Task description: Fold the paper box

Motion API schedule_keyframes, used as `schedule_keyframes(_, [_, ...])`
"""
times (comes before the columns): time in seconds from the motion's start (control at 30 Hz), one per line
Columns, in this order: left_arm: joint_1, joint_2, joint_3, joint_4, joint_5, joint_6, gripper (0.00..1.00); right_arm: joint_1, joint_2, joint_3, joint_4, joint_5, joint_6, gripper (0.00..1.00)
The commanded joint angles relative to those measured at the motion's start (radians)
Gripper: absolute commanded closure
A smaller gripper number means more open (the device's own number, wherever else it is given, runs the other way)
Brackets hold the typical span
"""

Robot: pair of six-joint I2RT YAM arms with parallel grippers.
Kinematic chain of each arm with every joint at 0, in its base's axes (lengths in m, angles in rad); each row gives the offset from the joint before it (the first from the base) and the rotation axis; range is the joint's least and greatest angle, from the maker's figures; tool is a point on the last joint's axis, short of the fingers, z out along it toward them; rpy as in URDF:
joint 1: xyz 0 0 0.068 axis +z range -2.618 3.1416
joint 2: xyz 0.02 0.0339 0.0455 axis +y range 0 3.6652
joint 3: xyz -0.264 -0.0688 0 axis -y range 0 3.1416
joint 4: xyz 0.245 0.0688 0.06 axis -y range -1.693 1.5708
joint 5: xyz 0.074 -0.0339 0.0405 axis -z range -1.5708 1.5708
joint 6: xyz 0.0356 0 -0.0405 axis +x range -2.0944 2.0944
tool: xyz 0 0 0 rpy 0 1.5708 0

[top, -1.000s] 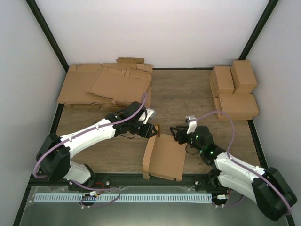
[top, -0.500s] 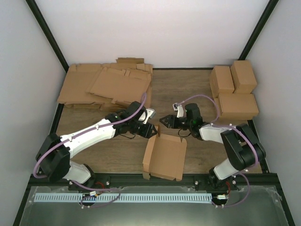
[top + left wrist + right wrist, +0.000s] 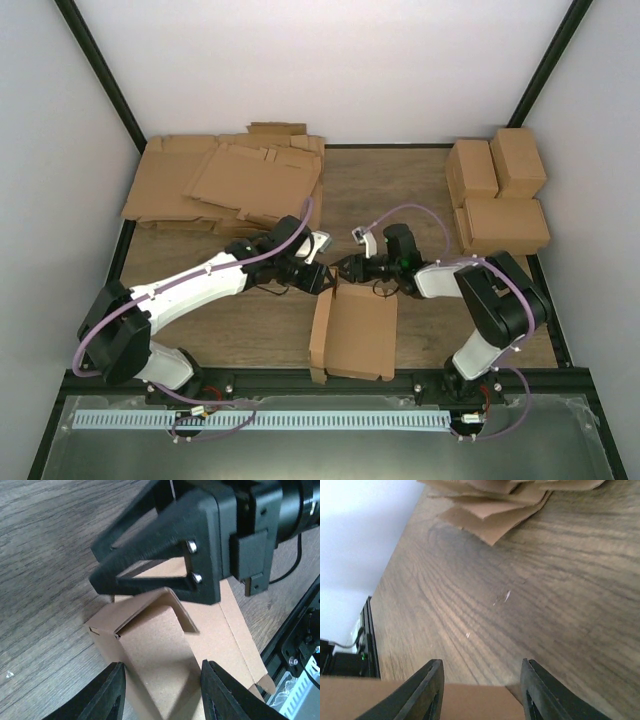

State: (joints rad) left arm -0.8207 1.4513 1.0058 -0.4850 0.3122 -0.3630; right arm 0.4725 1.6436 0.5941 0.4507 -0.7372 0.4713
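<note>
**A:** From above, where does the paper box (image 3: 355,335) lie?

**B:** Near the front middle of the worktop (image 3: 420,200), half formed, with a wall raised along its left side. The left pincer (image 3: 322,281) and the right pincer (image 3: 345,268) meet at its far left corner, just beside each other. Flat cardboard sheets (image 3: 225,180) are piled at the far left and closed boxes (image 3: 497,195) at the far right, both well apart from it.

**A:** And the left wrist view?

**B:** The left pincer (image 3: 162,690) stands with its jaws apart and the paper box (image 3: 165,645) fills the gap between them. I cannot tell whether they press on the cardboard. One of the right pincer's fingers (image 3: 200,535) hangs just over the box's far flap.

**A:** The right wrist view?

**B:** The right pincer (image 3: 481,667) has its jaws apart, with the edge of the paper box showing between them. The paper box (image 3: 380,700) is a brown edge across the foot of the view, and the flat cardboard sheets (image 3: 490,515) lie far beyond.
</note>
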Motion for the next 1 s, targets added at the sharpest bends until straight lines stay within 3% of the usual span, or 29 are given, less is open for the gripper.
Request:
schedule_keyframes(0.0, [-0.004, 0.021, -0.011, -0.044, -0.023, 0.036, 0.56, 0.028, -0.042, -0.06, 0.054, -0.061, -0.095, 0.56])
schedule_keyframes(0.23, [-0.004, 0.022, -0.009, -0.052, -0.011, 0.065, 0.56, 0.044, -0.045, -0.119, 0.118, -0.057, -0.136, 0.57])
schedule_keyframes(0.5, [-0.001, -0.015, -0.004, -0.064, 0.071, 0.107, 0.56, 0.061, -0.107, -0.174, 0.13, 0.092, -0.272, 0.59])
schedule_keyframes(0.97, [0.001, -0.013, -0.021, -0.065, 0.058, 0.101, 0.56, 0.071, -0.138, -0.228, 0.135, 0.161, -0.382, 0.6])
